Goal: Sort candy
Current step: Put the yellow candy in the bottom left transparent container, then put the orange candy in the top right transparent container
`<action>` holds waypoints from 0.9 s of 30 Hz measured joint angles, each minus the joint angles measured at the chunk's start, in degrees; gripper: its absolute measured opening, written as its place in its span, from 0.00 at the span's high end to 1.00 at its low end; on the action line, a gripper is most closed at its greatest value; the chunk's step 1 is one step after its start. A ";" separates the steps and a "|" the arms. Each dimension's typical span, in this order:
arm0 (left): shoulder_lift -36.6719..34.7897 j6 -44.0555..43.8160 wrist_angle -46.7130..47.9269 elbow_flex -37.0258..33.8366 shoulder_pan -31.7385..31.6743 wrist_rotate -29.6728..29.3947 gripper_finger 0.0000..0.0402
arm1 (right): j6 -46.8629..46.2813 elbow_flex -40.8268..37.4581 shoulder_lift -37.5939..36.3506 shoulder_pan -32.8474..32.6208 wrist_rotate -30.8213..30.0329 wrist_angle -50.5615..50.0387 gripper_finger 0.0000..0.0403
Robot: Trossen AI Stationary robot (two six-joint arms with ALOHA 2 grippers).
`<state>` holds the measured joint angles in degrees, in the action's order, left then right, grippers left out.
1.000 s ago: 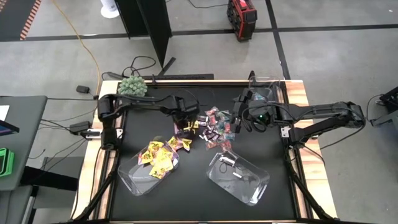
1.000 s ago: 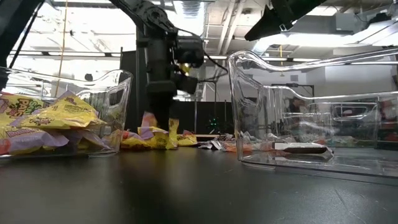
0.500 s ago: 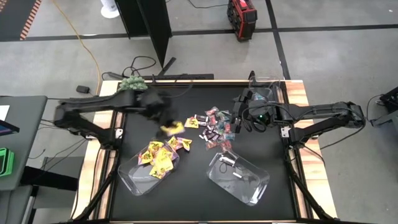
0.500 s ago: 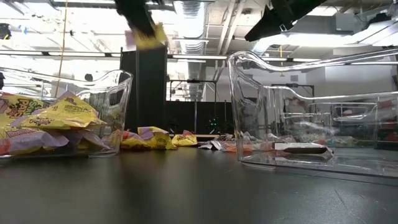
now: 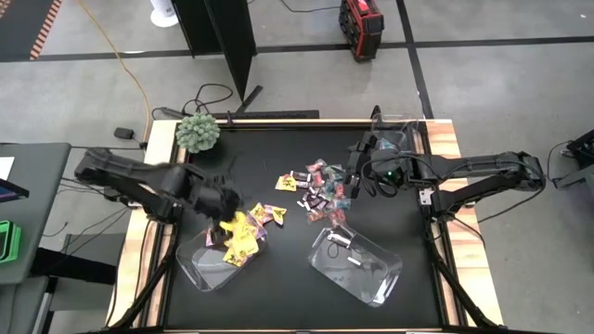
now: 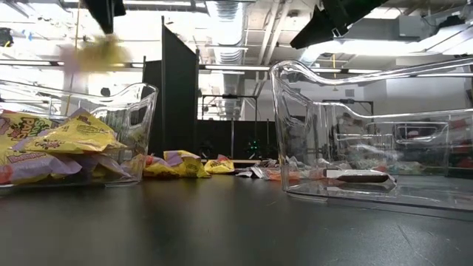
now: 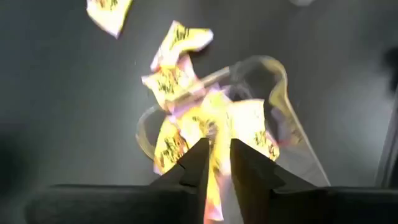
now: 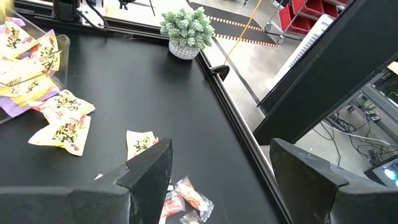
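left gripper over the yellow-packet bin; right gripper open
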<state>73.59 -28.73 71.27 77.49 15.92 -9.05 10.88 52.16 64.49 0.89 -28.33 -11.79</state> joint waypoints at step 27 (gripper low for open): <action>10.52 12.73 -14.53 -0.02 -8.30 -19.15 0.43 | -8.50 0.01 2.24 7.62 7.57 -9.19 0.29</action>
<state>84.12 -16.00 56.74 77.47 7.63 -28.20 2.38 52.17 66.73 8.51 -20.76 -20.99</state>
